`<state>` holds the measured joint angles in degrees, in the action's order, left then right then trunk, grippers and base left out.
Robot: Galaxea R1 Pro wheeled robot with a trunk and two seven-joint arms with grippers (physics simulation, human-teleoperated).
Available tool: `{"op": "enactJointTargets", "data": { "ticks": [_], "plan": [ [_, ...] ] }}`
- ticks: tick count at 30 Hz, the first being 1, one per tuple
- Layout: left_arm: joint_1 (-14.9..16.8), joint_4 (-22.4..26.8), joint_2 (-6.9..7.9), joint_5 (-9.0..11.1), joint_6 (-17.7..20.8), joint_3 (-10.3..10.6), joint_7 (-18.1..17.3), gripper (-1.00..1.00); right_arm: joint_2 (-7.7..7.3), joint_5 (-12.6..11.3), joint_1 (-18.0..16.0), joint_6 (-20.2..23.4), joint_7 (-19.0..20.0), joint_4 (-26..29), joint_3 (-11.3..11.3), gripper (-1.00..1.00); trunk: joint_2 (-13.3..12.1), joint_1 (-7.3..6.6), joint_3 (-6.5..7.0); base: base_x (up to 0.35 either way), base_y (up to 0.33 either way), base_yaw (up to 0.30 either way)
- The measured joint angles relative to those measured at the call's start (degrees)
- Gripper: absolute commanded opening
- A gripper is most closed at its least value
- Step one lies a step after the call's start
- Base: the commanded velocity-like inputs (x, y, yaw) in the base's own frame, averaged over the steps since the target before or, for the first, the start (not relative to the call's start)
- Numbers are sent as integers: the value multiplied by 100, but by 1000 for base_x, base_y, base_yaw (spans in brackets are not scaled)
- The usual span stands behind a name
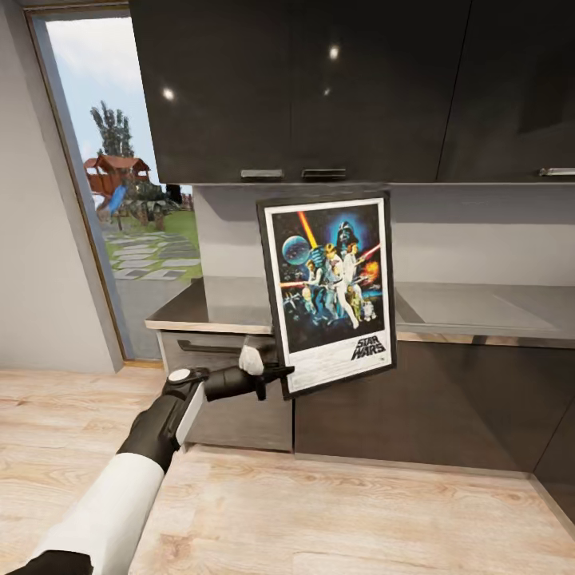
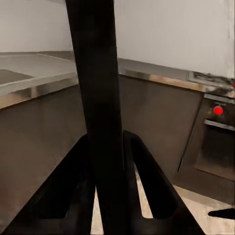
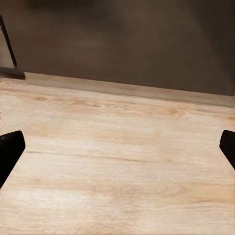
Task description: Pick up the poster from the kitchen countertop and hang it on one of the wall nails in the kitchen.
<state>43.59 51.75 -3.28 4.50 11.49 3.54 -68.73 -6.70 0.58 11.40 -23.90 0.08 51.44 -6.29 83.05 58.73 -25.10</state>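
Observation:
The poster (image 1: pixel 331 291), a Star Wars print in a thin black frame, hangs upright and slightly tilted in front of the kitchen countertop (image 1: pixel 479 307). My left gripper (image 1: pixel 275 371) is shut on the frame's lower left edge. In the left wrist view the frame's black edge (image 2: pixel 95 98) runs between the two fingers (image 2: pixel 73 186). My right gripper (image 3: pixel 120 147) is open above the wooden floor, its fingertips (image 3: pixel 12 147) far apart with nothing between them. The wall nail is out of view.
Dark glossy wall cabinets (image 1: pixel 319 88) hang over the worktop, with dark cabinet fronts (image 1: pixel 415 415) below. A tall glazed opening (image 1: pixel 120 184) stands at the left. An oven with a red knob (image 2: pixel 218 110) sits further along the counter. Light wooden floor (image 1: pixel 319 511) lies in front.

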Motion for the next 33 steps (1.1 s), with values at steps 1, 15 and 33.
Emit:
{"op": "enactJointTargets", "data": {
  "ticks": [1, 15, 33],
  "plan": [
    [-67, 1, 38, 5, -6, -3, -93, -100, -1, 0, 0, 2, 2, 60, 4, 100, 0, 0, 1, 0, 0, 0],
    [-928, -29, 569, -17, -542, -21, -1258, -100, -41, -3, 2, 1812, 2044, 2271, -29, 100, 0, 0, 0, 0, 0, 0],
    [-1378, -286, 1007, -28, -687, -18, -2120, -100, -728, -68, -1077, 4851, 6543, 3550, -1364, 100, 0, 0, 1, 0, 0, 0]
  ]
}}
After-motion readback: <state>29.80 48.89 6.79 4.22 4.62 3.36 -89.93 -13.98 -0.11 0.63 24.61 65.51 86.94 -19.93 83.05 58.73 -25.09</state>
